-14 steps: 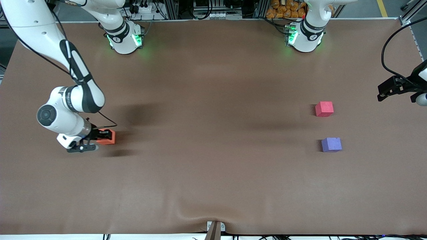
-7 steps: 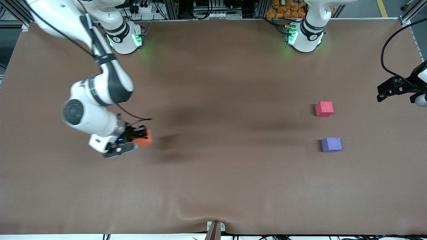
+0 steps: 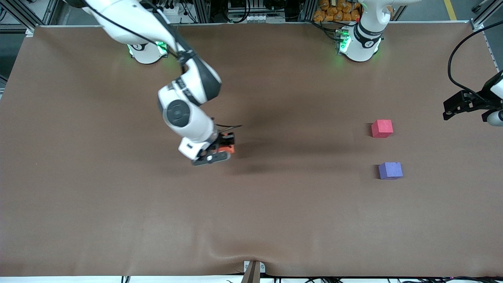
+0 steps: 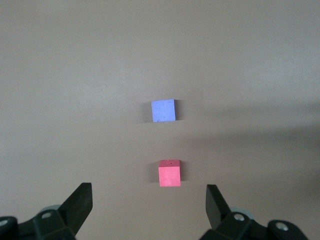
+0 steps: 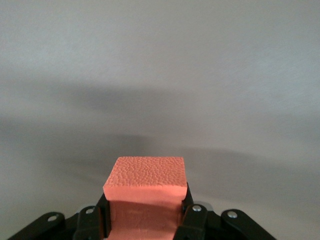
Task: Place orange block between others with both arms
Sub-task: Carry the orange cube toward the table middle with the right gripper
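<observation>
Right gripper (image 3: 224,147) is clamping the orange block (image 3: 227,148), carrying it above the middle of the table (image 3: 251,220). Over the last second it has been travelling from the right arm's end toward the centre, block lifted clear of the cloth. In the right wrist view the block (image 5: 145,192) is sitting square between the fingers (image 5: 187,212).

The red cube (image 3: 382,128) and purple cube (image 3: 390,170) are lying toward the left arm's end, apart, red farther from the front camera, unmoved.

Left gripper (image 3: 458,106) is waiting over that end with jaws spread wide and empty, both cubes in its view.

Judgement: transport under way; setting the block down near mid-table likely comes next.
</observation>
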Tool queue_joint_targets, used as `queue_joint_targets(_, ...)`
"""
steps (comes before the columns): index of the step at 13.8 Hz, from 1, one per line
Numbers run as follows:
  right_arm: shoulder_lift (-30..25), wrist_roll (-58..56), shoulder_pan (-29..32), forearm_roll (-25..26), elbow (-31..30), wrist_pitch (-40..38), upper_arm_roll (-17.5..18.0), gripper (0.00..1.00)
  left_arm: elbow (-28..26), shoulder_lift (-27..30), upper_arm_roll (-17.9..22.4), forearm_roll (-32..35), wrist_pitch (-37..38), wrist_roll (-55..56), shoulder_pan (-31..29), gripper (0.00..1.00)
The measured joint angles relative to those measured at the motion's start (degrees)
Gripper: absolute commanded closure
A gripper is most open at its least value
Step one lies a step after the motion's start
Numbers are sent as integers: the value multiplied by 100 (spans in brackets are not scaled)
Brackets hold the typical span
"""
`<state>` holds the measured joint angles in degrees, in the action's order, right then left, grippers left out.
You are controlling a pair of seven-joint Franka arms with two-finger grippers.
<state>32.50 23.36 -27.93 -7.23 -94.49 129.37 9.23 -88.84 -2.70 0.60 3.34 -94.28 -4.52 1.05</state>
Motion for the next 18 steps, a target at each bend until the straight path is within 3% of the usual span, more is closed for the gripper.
queue_joint_targets(5, 511, 1844, -689, 1006, 147, 129, -15, 100, -1, -65, 1, -128, 0, 0, -1, 0)
queue_joint_targets(12, 868, 1984, -764, 1086, 200, 451, -41, 99, -4, -264, -12, -391, 2, -3, 18, 0)
queue_joint_targets(13, 891, 1984, -773, 1091, 202, 480, -42, 81, -4, -299, -15, -410, 2, -5, 25, 0)
queue_joint_targets(14, 891, 1984, -773, 1093, 205, 480, -42, 33, -4, -320, -21, -416, 2, -5, 41, 0)
queue_joint_targets(15, 892, 1985, -773, 1093, 206, 480, -42, 0, -4, -326, -33, -419, 2, 2, 57, 0)
queue_joint_targets(18, 914, 1985, -774, 1093, 223, 525, -47, 0, -1, -333, -79, -437, 2, 324, 239, 0)
